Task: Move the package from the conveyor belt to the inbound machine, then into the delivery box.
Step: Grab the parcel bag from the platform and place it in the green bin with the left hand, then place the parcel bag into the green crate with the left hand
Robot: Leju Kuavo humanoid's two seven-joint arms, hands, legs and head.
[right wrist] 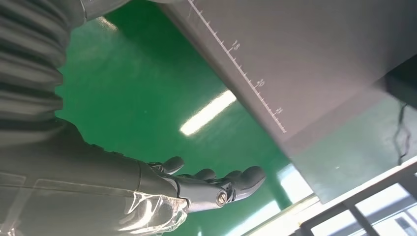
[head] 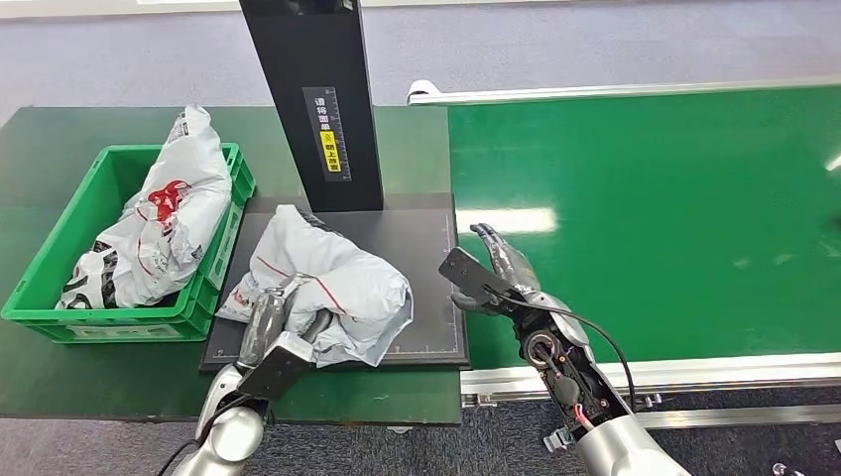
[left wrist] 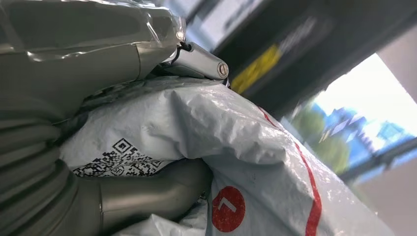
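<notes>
A white plastic mail package (head: 332, 283) with red markings lies crumpled on the dark plate of the inbound machine (head: 421, 238), in front of its black column (head: 312, 99). My left hand (head: 278, 322) grips the package's near left end. In the left wrist view the fingers (left wrist: 88, 54) lie over the package (left wrist: 236, 128) and the thumb (left wrist: 147, 196) sits beneath it. My right hand (head: 501, 273) hovers over the left edge of the green conveyor belt (head: 645, 218), just right of the plate, holding nothing. In the right wrist view its fingers (right wrist: 216, 184) are stretched out above the belt (right wrist: 137, 98).
A green crate (head: 35, 273) stands to the left of the machine plate with two white packages (head: 169, 218) inside. The dark green tabletop (head: 89, 377) surrounds crate and plate. The belt's silver frame (head: 694, 372) runs along its near side.
</notes>
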